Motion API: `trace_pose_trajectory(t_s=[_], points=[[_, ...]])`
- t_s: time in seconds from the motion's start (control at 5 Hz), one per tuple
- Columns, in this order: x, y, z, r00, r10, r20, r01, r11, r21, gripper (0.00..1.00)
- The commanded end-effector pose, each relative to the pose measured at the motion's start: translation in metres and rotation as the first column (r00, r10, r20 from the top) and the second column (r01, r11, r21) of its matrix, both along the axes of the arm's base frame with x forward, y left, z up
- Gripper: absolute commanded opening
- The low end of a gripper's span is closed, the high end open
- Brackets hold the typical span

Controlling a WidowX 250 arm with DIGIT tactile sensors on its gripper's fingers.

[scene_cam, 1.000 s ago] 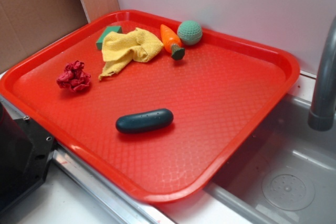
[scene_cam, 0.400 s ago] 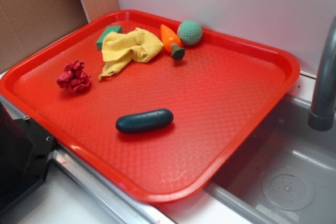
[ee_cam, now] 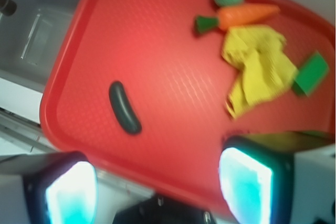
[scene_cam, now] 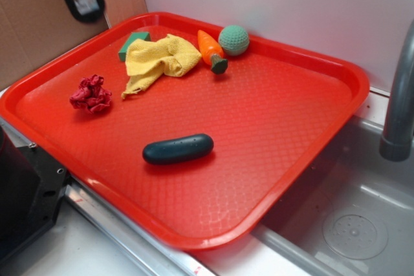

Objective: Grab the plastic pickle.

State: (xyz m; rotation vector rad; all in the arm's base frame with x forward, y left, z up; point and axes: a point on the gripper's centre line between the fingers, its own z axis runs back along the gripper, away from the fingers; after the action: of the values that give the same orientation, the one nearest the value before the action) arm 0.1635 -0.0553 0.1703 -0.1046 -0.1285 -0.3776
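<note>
exterior looking down obliquely at the red tray [scene_cam: 336,72] from its front, wrist viewing steeply from above, sharing the tray

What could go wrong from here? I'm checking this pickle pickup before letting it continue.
1. The plastic pickle is smooth and rounded, lying loose on the red tray; it might roll or squirt out if pinched off-centre.
2. The tool is high above the tray's edge, well away from the pickle, so a long descent leaves room for misalignment.
3. The pickle lies at an angle in the wrist view; without wrist rotation the fingers may close slightly askew across its width.
</note>
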Motion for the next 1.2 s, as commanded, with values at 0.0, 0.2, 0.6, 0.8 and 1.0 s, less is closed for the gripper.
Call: trace_pose_trajectory(t_s=[0.0,0.2,0.6,0.8,1.0], points=[[0.017,-0.027,-0.044,0.997,-0.072,0.007,0.071,0.996,0.056,1.0],[0.019,-0.037,-0.073,0.994,-0.104,-0.013,0.105,0.992,0.064,1.0],[0.017,-0.048,-0.121,0.987,-0.153,-0.043,0.157,0.977,0.141,1.0],[0.014,-0.051,-0.139,0.981,-0.183,-0.07,0.192,0.97,0.149,1.0],[0.012,-0.055,-0.15,0.971,-0.22,-0.092,0.233,0.96,0.154,1.0]])
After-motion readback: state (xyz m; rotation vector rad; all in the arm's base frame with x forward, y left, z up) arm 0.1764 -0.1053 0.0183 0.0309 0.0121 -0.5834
